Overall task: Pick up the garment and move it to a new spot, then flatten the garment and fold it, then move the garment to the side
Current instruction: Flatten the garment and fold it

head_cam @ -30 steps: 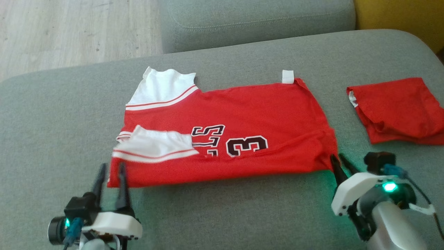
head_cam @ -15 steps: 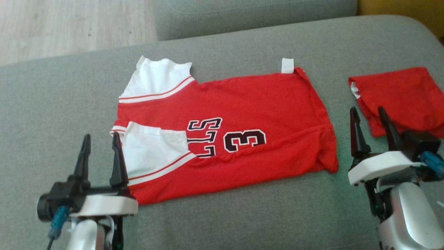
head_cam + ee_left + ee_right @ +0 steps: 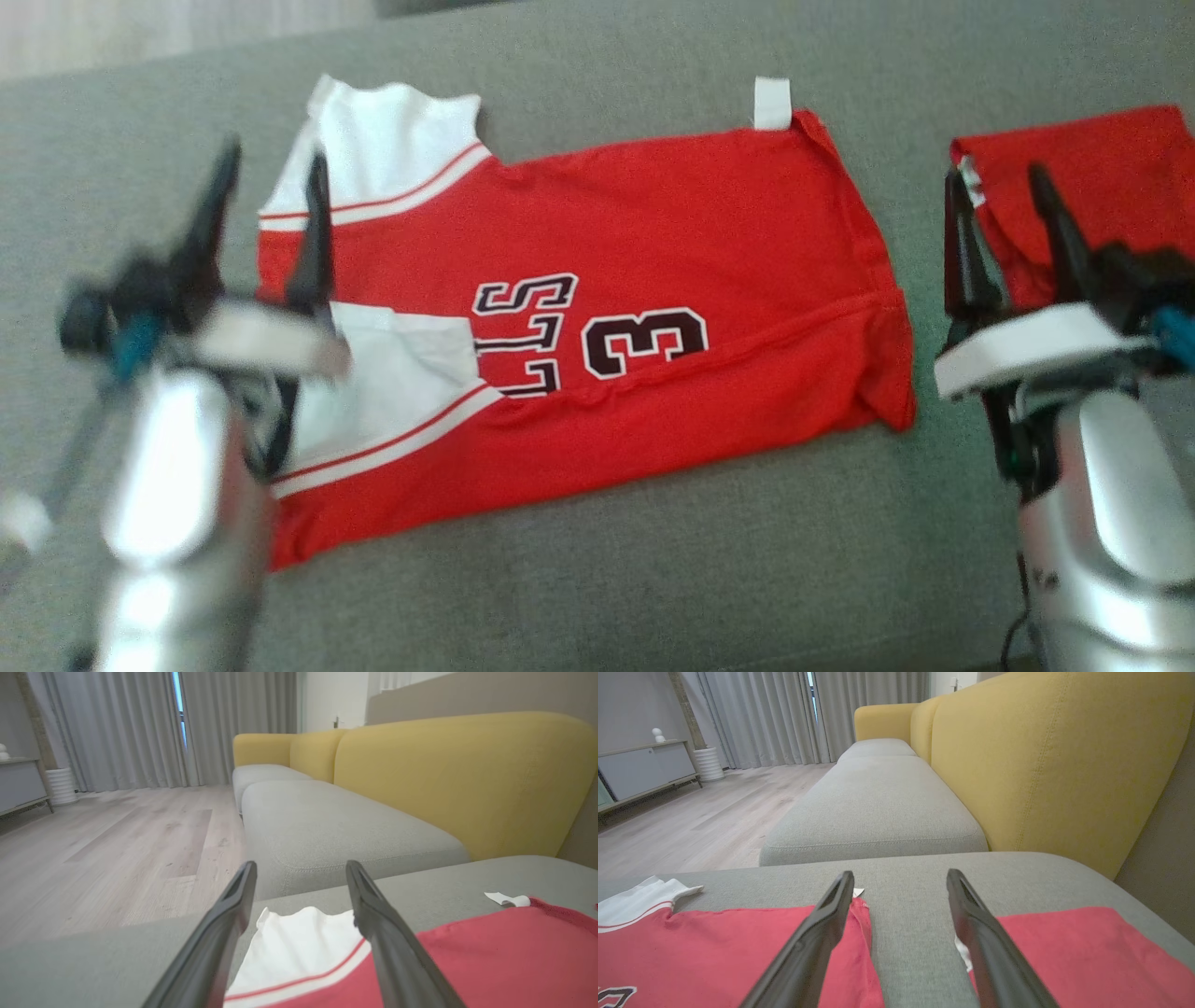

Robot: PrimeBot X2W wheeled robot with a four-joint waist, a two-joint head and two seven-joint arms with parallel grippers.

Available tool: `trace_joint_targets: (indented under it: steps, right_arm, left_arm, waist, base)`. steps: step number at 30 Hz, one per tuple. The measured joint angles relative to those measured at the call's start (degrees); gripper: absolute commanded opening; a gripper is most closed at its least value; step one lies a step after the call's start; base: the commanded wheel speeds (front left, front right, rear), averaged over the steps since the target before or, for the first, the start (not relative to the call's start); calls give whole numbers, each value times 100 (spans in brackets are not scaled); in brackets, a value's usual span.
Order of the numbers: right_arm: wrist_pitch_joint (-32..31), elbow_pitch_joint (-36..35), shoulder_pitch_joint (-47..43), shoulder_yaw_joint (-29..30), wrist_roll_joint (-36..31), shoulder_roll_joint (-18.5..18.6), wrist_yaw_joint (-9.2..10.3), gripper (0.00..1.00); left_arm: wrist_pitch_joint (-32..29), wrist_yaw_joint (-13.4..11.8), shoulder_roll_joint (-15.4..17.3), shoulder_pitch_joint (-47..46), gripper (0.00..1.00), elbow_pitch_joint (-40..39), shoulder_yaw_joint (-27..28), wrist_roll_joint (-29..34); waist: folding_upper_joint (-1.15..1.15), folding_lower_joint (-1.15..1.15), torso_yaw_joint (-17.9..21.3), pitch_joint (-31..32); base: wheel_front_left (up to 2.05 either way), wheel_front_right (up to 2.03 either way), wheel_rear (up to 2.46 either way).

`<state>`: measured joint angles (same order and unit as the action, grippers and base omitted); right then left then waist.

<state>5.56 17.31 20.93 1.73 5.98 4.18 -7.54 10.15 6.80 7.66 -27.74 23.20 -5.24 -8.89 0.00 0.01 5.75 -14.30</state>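
Progress is about halfway, in my judgement. The red jersey (image 3: 672, 224) lies spread and mostly flat on the grey sofa seat (image 3: 653, 579), between the two grippers, so picking up, moving and flattening seem done. Its near long edge looks already turned over onto the body, and one white sleeve (image 3: 401, 373) lies folded on top. More folds and the move to the side are not yet done.

The left gripper (image 3: 273, 157) hangs over the sleeve end, fingers spread wide with nothing between them. The right gripper (image 3: 994, 175), just beside the hem end, is equally wide and empty.

Black letters "LLS" and a number "3", outlined in white, appear turned sideways to the head camera; the word's beginning is hidden under the sleeve. A white tag (image 3: 772, 103) at the far edge is too small to read.
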Motion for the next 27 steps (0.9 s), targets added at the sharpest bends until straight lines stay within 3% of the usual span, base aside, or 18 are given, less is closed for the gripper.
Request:
trace_joint_targets:
  steps: [7,10,15,27]
  right_arm:
    - [-156,30,946,-423,80,41,0,100]
    - [-154,73,1309,-577,155,55,0,100]
    - [-91,205,1624,-805,220,58,0,100]
    - [190,366,1751,-942,303,51,0,100]
  left_arm:
    - [-1795,78,1025,-2336,100,1079,-1169,-827]
    - [-2698,78,1472,-2796,100,1525,-1679,-1393]
    - [-3387,78,2046,-3161,100,1963,-2292,-1808]
    - [-3755,79,2292,-3601,100,2615,-2872,-2297]
  waist:
    - [0,1,354,-527]
    - [0,1,573,-734]
    - [0,1,882,-1089]
    - [0,-1,1195,-1436]
  base:
    - [0,0,0]
    - [0,0,0]
    - [0,0,0]
    - [0,0,0]
